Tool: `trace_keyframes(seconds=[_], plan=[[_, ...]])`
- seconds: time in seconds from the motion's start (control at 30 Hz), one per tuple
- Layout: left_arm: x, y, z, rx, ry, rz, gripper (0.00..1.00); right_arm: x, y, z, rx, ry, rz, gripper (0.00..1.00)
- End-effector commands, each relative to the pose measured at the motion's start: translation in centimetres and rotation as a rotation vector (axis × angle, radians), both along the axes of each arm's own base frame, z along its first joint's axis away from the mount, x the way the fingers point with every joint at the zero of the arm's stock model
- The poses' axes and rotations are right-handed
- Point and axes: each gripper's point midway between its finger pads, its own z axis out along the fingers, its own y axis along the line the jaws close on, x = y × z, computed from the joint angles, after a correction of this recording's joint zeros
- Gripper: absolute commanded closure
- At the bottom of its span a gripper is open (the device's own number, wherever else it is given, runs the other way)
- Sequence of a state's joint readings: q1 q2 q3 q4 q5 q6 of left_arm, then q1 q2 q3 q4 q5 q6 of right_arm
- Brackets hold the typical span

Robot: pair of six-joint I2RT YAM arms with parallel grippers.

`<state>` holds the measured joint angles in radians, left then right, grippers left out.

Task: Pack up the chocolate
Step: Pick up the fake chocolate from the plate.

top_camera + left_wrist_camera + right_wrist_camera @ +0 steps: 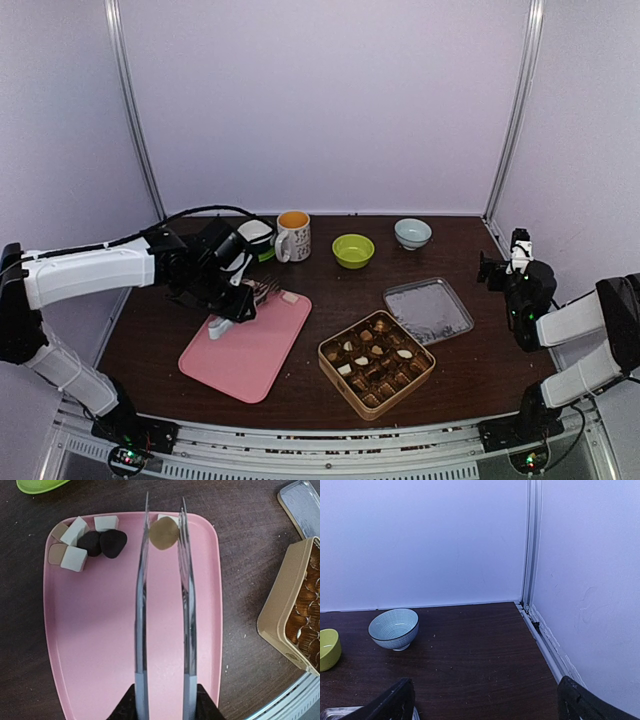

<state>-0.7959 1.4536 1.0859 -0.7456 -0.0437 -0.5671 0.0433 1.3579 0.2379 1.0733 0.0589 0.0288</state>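
1. Your left gripper (165, 705) is clamped on the tongs (141, 630). Their tips straddle a tan chocolate (164, 533) dead ahead, at the pink tray's (100, 645) far edge.
2. The gold tin (285, 615) lies to the right of the tray.
3. Your right gripper (485, 700) is spread wide, empty and well apart.

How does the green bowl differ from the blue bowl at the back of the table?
The green bowl is plain lime inside and out; the blue bowl is pale blue with fine lines on its outside. The green bowl stands nearer the mug; the blue bowl stands further right and a little further back. Both stand upright and look empty.
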Motion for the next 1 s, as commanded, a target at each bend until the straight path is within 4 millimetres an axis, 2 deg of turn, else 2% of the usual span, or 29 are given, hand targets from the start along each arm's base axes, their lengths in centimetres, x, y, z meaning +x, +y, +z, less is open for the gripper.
trace_keyframes(seconds=[0.0,0.13,0.4,0.8,0.97], plan=[[-0.9,-0.7,1.7,-0.045,-0.034,-0.052,0.77,0.3,-0.1,0.8,-0.002,-0.026,-0.001,0.00],[-1.4,-2.5,3.7,-0.085,-0.089,-0.134,0.77,0.3,-0.1,0.8,-0.003,-0.026,-0.001,0.00],[-2.8,-8.4,6.8,-0.214,-0.178,-0.349,0.77,0.3,-0.1,0.9,-0.002,-0.026,-0.001,0.00],[-4.6,-16.4,7.6,-0.344,-0.220,-0.607,0.76,0.3,-0.1,0.9,-0.003,-0.027,-0.001,0.00],[-5.5,-19.1,7.0,-0.355,-0.198,-0.700,0.77,0.3,-0.1,0.8,-0.002,-0.025,0.000,0.00]])
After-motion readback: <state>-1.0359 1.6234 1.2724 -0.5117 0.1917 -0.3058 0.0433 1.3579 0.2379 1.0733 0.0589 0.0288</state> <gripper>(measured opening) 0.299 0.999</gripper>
